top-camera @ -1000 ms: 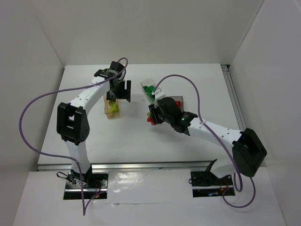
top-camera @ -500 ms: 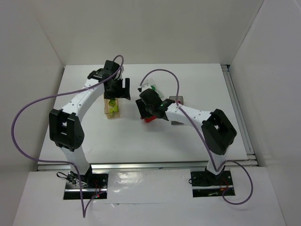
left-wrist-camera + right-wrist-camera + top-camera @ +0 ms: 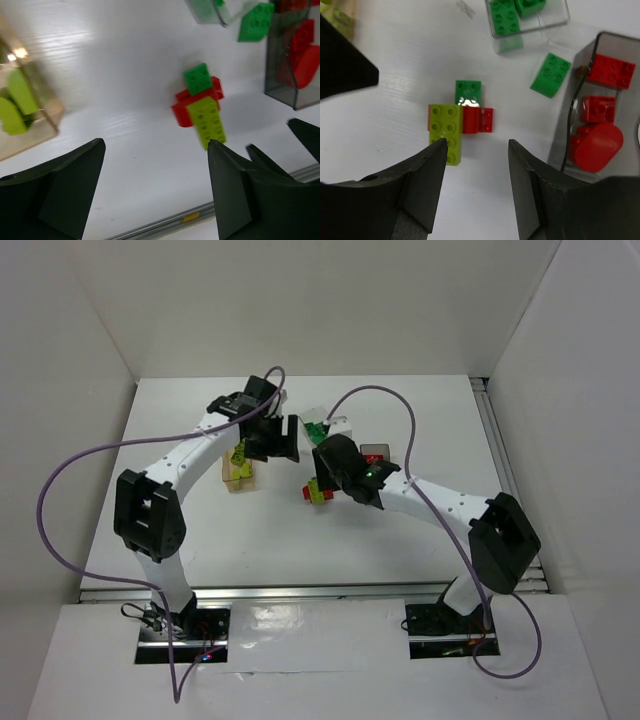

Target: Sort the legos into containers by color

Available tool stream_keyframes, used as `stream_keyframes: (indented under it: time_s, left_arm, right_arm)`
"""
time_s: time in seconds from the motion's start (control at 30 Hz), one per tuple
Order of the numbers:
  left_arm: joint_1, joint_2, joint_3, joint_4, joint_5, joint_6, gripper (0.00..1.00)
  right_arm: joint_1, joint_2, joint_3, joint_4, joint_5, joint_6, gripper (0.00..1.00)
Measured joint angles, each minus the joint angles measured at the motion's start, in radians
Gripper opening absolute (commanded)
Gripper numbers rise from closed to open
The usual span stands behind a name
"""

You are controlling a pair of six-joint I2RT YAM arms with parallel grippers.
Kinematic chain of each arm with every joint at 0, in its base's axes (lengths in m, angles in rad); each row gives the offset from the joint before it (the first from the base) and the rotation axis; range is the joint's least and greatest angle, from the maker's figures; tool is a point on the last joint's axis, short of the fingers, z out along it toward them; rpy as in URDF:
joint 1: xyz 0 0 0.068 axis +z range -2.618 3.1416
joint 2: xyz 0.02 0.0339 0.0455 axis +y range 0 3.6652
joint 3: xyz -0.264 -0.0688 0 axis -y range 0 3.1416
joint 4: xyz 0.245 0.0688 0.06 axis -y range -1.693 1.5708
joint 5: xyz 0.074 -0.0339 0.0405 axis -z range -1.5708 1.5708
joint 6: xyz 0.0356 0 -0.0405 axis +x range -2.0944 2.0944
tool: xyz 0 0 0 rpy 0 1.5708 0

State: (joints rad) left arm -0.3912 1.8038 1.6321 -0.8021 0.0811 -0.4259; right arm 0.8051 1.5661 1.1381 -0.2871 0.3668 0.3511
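Right wrist: right tool is partly open with nothing in it, hanging over the three-brick cluster. The green, red and yellow-green pieces touch and overlap; we can't tell if they're clipped together. Left wrist shows the left tool wide apart and also empty, with the cluster just ahead of it.

Hidden or cut off:
- Clear bin is cropped at the top of both wrist views, green bricks inside.
- Grey bin runs off the right edge. It holds red bricks and the red rounded piece.
- Amber bin is half out of frame and blurred, yellow-green bricks inside.
- In the top view the arms cover most of the clear bin and part of the cluster.

Room: loose green brick lies flat between the clear and grey bins, just beside the grey one. We see bare surface left of the cluster. The surface's near edge shows in the left wrist view.

Pose: left arm reaches forward and hooks right past the amber bin. Right arm crosses leftward. Both tools sit near each other mid-surface.
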Motion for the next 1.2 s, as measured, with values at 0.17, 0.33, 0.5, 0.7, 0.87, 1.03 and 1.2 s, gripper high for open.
stream_keyframes:
  time_s: [0.17,0.33,0.5,0.7,0.87,1.03,1.2]
  left_arm:
    - [-0.161,0.014,-0.002,0.010,-0.045,-0.138,0.95]
    - [-0.307,0.028,-0.002,0.015,-0.142,-0.294,0.92]
    - [-0.310,0.121,0.020,0.015,-0.216,-0.368,0.86]
    - [-0.308,0.210,0.024,0.000,-0.270,-0.414,0.65]
    - [-0.308,0.224,0.044,-0.008,-0.290,-0.416,0.32]
    - [-0.293,0.220,0.056,0.005,-0.266,-0.364,0.00]
    - [-0.231,0.173,0.035,0.039,-0.158,-0.219,0.00]
  right_arm:
    - [-0.014,-0.029,-0.048,-0.061,0.073,0.094,0.60]
    - [-0.106,-0.186,-0.117,-0.116,0.131,0.180,0.63]
    - [-0.204,-0.369,-0.150,-0.130,0.168,0.214,0.64]
    - [-0.265,-0.415,-0.156,-0.130,0.155,0.221,0.64]
    - [-0.276,-0.408,-0.175,-0.141,0.122,0.219,0.64]
    - [-0.276,-0.353,-0.174,-0.132,0.030,0.162,0.64]
    - [-0.251,-0.268,-0.177,-0.103,-0.157,0.039,0.66]
